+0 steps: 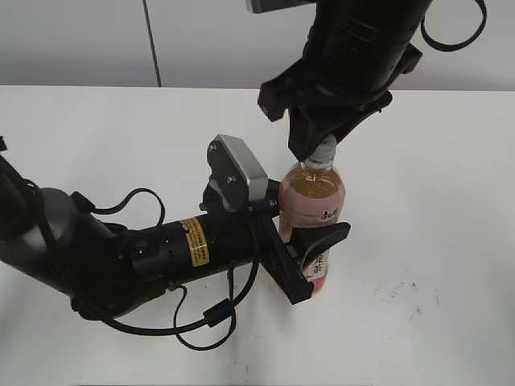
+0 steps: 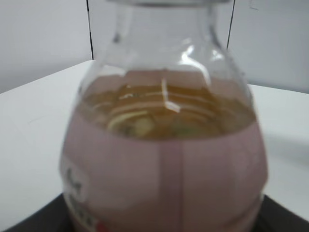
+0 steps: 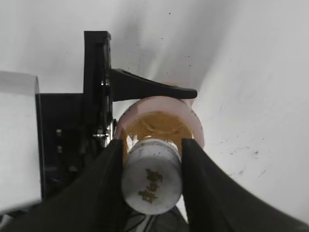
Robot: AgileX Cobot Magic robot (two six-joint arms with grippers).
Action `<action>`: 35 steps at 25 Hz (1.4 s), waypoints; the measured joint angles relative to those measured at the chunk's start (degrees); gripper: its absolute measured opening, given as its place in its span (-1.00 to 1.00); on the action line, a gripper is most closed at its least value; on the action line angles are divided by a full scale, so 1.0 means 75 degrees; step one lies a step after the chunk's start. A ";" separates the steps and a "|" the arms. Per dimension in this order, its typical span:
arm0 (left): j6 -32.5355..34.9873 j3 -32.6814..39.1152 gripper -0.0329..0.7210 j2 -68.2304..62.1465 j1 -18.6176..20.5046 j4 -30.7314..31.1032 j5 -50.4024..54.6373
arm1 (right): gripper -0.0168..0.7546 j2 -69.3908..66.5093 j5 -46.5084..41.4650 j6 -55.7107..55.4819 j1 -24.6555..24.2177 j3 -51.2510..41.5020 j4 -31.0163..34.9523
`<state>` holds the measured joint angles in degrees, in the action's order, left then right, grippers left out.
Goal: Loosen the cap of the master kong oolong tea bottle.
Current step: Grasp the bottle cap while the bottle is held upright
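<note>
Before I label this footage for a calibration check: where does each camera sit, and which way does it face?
Exterior: raised, slanting down at the table; shows both arms, left gripper on the bottle, right gripper on the cap.
Left wrist: level, close against the bottle; own jaws barely show.
Right wrist: looks straight down on the cap between its jaws.
All share the bottle.

Robot test bench in a plain lab room

A bare white table [image 1: 451, 161] with faint dark scuff marks [image 1: 406, 291] stands against pale grey wall panels [image 1: 80, 40] split by a thin dark seam [image 1: 151, 40]; black robot arms with loose cables [image 1: 193, 318] and a yellow warning label [image 1: 193, 241] work at it, with nothing homely or shop-like in sight
</note>
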<state>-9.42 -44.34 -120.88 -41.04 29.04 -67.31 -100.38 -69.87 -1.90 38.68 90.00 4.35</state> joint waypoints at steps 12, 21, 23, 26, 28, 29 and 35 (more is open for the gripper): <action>0.0007 0.0000 0.15 0.0000 0.0000 0.0000 0.0000 | -0.24 0.0000 -0.0049 0.8974 0.0000 0.0000 0.0170; 0.0008 0.0000 0.15 0.0000 0.0000 0.0001 0.0000 | 0.28 0.0017 -0.0040 0.8033 0.0000 0.0000 0.0311; 0.0008 0.0000 0.15 0.0000 0.0000 0.0001 0.0000 | 0.50 0.0087 -0.0033 0.7573 0.0000 0.0000 0.0382; 0.0008 0.0000 0.15 0.0000 0.0000 0.0001 0.0000 | 0.59 0.0194 -0.0033 0.6243 0.0000 0.0051 0.0400; 0.0008 0.0000 0.15 0.0000 0.0000 0.0001 0.0000 | 0.57 0.0212 -0.0040 0.4570 0.0000 0.0286 0.0341; 0.0008 0.0000 0.15 0.0000 0.0000 0.0001 0.0000 | 0.56 0.0212 -0.0040 0.3497 0.0000 0.0422 0.0278; 0.0008 0.0000 0.15 0.0000 0.0000 0.0001 0.0000 | 0.54 0.0217 -0.0025 -0.0730 0.0000 0.1047 -0.0326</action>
<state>-9.37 -44.34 -120.88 -41.04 29.05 -67.31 -98.75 -70.06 -7.37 38.68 97.86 1.91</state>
